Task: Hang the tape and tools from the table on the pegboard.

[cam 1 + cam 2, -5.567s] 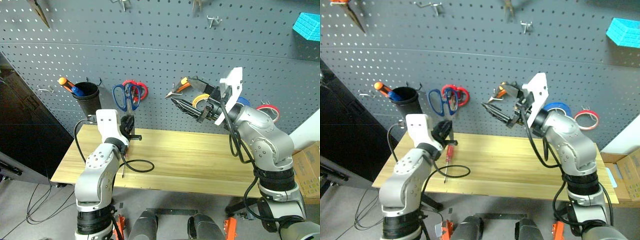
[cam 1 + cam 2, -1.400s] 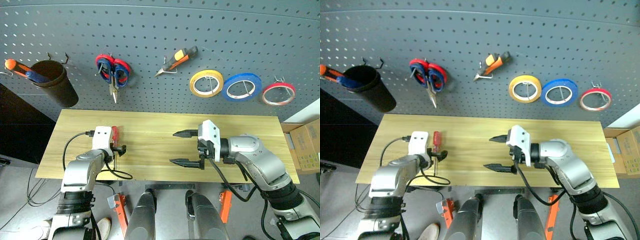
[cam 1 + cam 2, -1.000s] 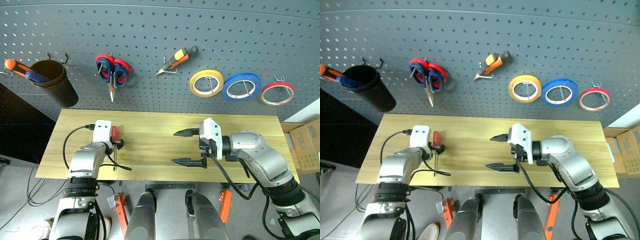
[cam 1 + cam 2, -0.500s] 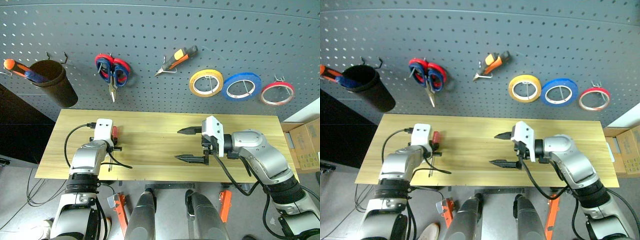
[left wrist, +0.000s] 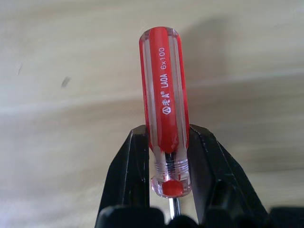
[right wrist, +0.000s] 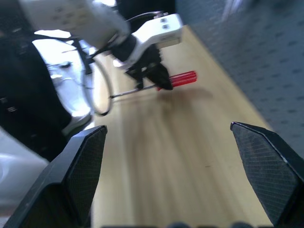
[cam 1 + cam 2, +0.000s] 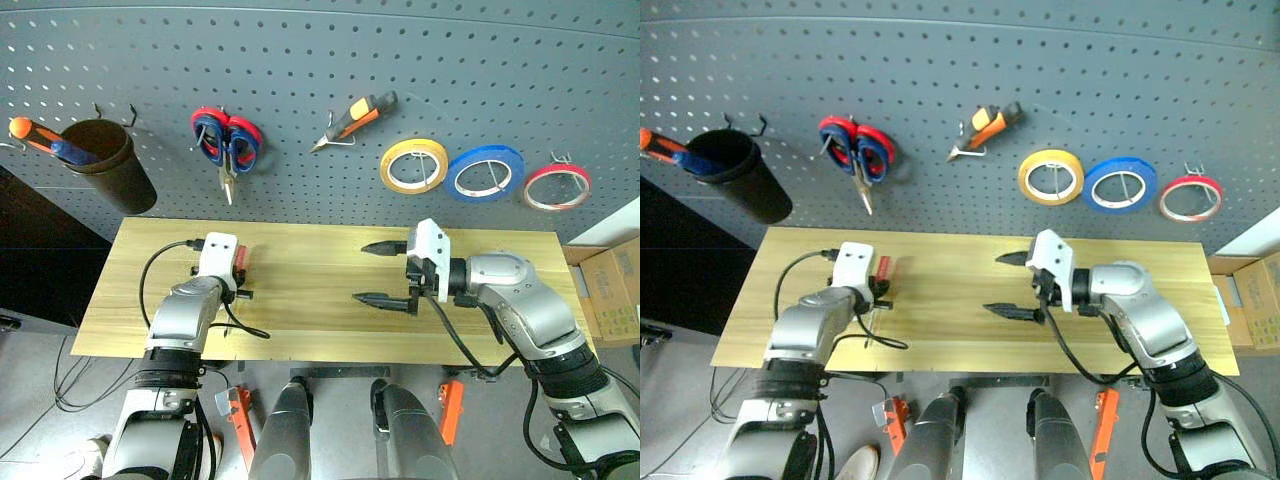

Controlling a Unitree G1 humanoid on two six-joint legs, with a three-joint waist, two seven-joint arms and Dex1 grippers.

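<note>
The large dark grey perforated pegboard [image 7: 320, 90] rises behind the long light wooden table [image 7: 300, 300], already carrying the tapes, scissors and pliers. The left gripper [image 5: 166, 156] is clamped on the slim red-handled screwdriver [image 5: 164, 102] just above the tabletop, handle pointing towards the board along the fingers, shaft trailing back. The right gripper [image 7: 385, 272] hangs wide and empty well apart.

- The red-handled screwdriver [image 5: 164, 104] is showing white print along its handle, reading "LA0A 6×100", beside a small hexagonal brand mark.
</note>
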